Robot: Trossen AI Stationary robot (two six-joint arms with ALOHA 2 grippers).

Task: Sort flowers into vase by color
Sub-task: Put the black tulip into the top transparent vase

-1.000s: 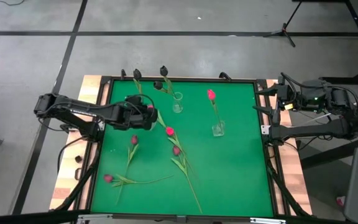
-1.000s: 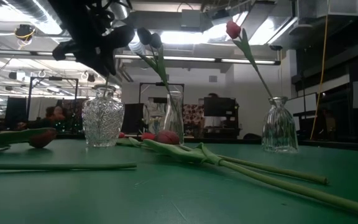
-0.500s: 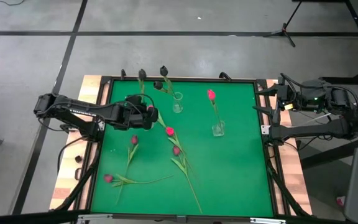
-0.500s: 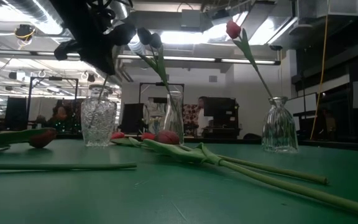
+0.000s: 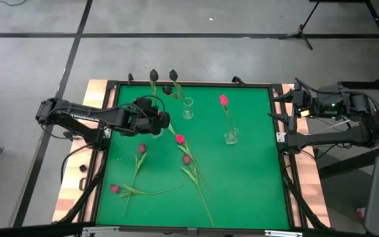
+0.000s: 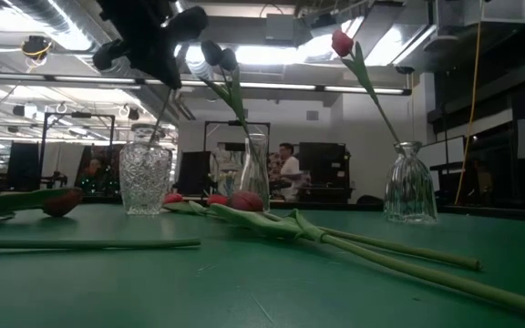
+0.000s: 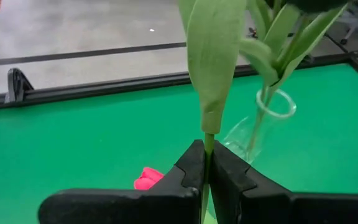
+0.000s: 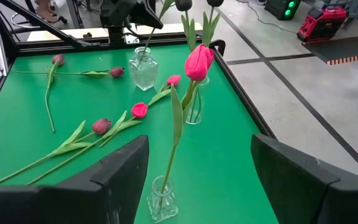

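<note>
Pinching a dark-headed tulip's point(image 5: 153, 75) green stem above the cut-glass vase point(image 6: 145, 181), the left claw point(image 7: 207, 167) is clamped tight. Its long leaf point(image 7: 211, 56) stands upright. The right claw point(image 8: 197, 168) waits wide apart, empty, beside the worktop point(image 5: 249, 178).

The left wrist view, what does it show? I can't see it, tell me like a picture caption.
The left gripper is shut on a green flower stem with a long leaf standing up from it. Behind it on the green table stands a clear vase holding more stems, and a pink flower head lies nearby.

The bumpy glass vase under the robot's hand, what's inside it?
A green stem goes into the cut-glass vase, pinched above by the shut left gripper. The patterned glass hides how deep the stem reaches. No other flower shows inside.
</note>
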